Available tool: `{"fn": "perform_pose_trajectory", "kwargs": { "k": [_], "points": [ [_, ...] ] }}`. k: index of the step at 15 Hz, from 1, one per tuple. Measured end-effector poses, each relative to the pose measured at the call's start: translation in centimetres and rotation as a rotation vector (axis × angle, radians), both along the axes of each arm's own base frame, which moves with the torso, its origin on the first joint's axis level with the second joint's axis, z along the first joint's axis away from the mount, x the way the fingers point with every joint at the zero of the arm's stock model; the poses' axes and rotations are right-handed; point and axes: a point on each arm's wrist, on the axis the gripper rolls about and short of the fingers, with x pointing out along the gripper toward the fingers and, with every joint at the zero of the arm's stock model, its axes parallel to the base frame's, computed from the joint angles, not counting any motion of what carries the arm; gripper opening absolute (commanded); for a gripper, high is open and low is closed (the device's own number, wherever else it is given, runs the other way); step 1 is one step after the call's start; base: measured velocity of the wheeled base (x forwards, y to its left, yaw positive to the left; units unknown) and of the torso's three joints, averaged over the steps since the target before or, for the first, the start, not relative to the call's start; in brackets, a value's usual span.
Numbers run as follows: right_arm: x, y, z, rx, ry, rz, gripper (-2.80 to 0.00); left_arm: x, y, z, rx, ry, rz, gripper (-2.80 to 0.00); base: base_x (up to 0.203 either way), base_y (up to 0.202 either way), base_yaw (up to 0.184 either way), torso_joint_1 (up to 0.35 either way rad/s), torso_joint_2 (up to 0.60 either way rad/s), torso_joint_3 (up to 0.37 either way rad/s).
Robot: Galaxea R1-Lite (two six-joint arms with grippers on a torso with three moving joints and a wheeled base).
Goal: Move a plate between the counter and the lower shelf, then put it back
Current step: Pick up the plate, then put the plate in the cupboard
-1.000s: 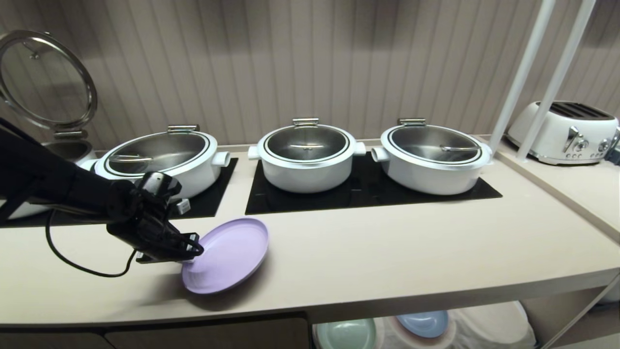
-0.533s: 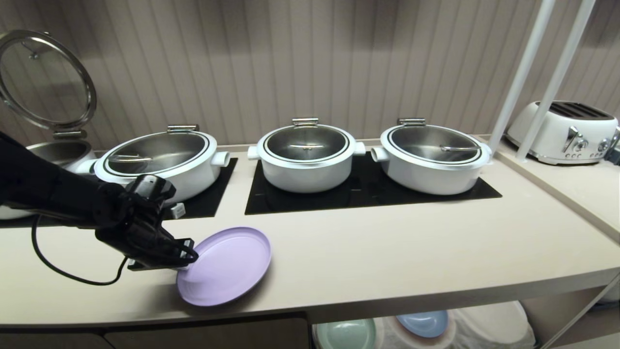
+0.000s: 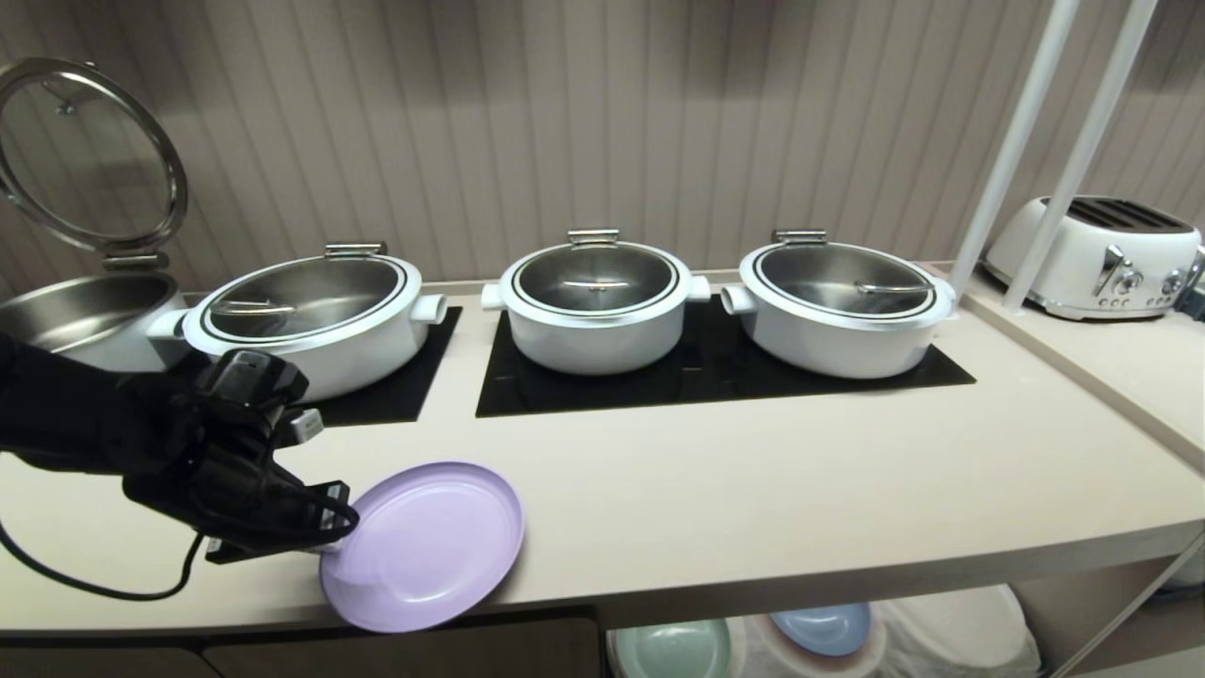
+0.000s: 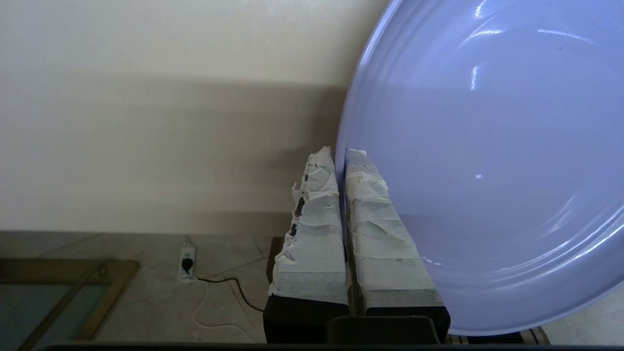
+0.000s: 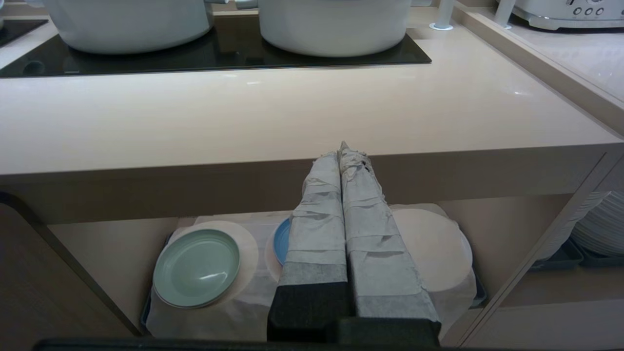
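Plate (image 3: 424, 546): lavender, tilted, near edge overhanging the surface (image 3: 753, 490) front, left rim clamped in left gripper (image 3: 325, 527) jaws. Left wrist view alone shows floor under the plate. Right gripper (image 5: 343, 151): jaws closed, empty, before the shelf (image 5: 97, 243); unseen from head.

1. No text, label, brand, number or sign can be read in any view.
2. The toaster (image 3: 1097, 254) carries small markings by its knobs, too small to read.
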Motion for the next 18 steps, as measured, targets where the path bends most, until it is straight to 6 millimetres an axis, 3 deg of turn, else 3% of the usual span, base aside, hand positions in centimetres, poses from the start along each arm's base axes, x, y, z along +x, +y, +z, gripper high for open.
{"fn": "perform_pose_trajectory", "kwargs": {
  "k": [18],
  "points": [
    [0.0,0.0,0.0,0.000,0.000,-0.001,-2.80,-12.5,0.1,2.8,-0.183,0.021,0.153,-2.80,0.000,0.000,0.000,0.000,0.00,0.000]
  ]
}}
